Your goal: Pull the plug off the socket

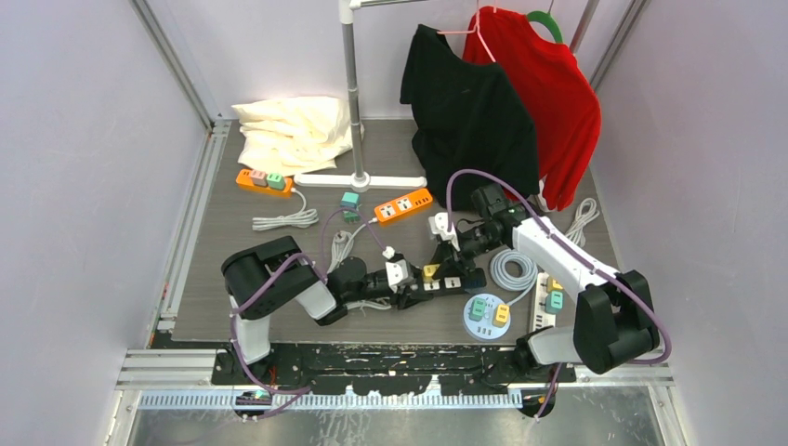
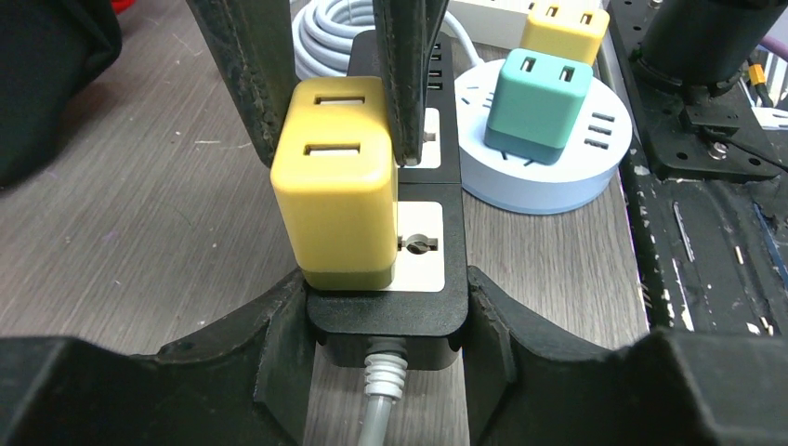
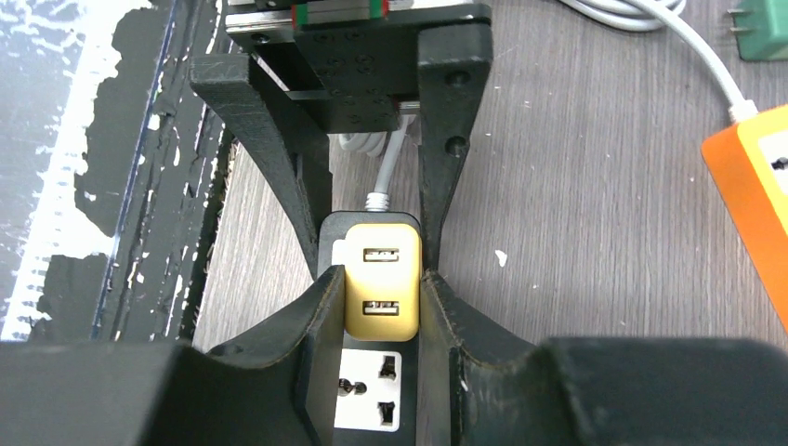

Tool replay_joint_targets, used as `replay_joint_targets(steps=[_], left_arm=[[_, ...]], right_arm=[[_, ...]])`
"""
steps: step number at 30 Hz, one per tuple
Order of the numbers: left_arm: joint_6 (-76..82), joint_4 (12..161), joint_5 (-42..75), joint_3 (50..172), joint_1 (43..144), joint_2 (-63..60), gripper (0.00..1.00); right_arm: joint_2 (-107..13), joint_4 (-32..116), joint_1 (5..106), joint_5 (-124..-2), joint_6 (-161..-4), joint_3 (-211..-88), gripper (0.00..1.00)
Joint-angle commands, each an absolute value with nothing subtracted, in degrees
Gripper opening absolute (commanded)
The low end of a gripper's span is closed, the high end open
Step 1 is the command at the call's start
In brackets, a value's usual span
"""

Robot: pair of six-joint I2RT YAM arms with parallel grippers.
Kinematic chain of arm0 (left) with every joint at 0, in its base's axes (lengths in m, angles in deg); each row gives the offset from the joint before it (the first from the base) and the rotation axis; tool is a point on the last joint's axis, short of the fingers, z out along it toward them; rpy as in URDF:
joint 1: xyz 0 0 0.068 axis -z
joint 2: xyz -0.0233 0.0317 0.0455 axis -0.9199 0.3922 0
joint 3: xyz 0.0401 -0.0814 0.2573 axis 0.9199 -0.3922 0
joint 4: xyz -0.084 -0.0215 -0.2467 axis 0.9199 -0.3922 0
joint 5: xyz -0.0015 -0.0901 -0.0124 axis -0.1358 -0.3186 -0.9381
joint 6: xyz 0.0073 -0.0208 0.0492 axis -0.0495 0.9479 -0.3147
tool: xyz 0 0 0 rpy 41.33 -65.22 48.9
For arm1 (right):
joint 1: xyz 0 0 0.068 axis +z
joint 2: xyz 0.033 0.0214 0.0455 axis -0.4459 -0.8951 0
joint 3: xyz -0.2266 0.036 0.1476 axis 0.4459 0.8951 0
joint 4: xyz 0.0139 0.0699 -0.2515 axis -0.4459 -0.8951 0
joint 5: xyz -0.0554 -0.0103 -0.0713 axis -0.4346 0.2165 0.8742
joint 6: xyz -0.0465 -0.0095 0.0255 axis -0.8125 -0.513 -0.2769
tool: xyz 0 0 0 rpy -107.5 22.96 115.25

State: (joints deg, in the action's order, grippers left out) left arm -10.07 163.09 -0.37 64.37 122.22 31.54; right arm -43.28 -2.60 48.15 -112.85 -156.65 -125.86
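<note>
Black power strip (image 2: 386, 321) lay near the front edge of the grey wood-grain table (image 1: 214, 279), about centre. Its cable end was pinched between the fingers of the left gripper (image 1: 409, 279), which were clamped on both sides of the housing. The yellow plug (image 2: 339, 181) was held just above the strip, out of its socket, at the end nearest that cable. The right gripper (image 3: 381, 297) reached in from the far right; its two fingers were pressed flat against opposite sides of the yellow plug, grasping it.

Just right of the strip, a round white socket hub (image 2: 558, 186) carried a teal adapter (image 2: 539, 102). A coiled pale cable (image 1: 513, 269) lay just beyond the hub.

Farther back, an orange power strip (image 1: 403, 205) lay near centre with a loose teal plug (image 1: 350, 201) just to its left. A second orange strip (image 1: 264, 180) lay at far left. Cream cloths (image 1: 293, 130) were heaped at the far left corner. A black shirt (image 1: 469, 111) and a red shirt (image 1: 558, 102) hung at far right.
</note>
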Motion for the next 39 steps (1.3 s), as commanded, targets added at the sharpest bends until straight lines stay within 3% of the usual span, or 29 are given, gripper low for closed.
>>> replay_joint_targets(steps=[1,9,19,26,31,39], left_arm=[[-10.6,159.1,3.1,64.3,121.1,31.3,0.0],[-9.3,157.7,2.7,64.9,120.6,31.0,0.0],[-6.5,156.5,1.5,65.5,119.0,30.7,0.0],[-5.3,154.5,0.3,66.1,118.4,30.2,0.0],[-4.1,155.5,3.8,65.8,117.9,30.1,0.0],[-0.5,151.7,20.3,68.1,116.4,29.2,0.0]], right_arm=[[-39.2,-5.3,45.4,-119.9,-153.4,-127.8,0.01],[-40.4,-2.1,53.6,-123.1,-150.8,-126.8,0.01],[-37.8,-7.7,46.3,-119.5,-154.5,-128.8,0.01],[-38.4,-7.6,51.5,-123.1,-155.4,-127.6,0.01],[-38.4,-11.5,46.6,-120.0,-154.4,-131.6,0.01],[-29.3,5.4,36.1,-110.9,-126.6,-130.9,0.01]])
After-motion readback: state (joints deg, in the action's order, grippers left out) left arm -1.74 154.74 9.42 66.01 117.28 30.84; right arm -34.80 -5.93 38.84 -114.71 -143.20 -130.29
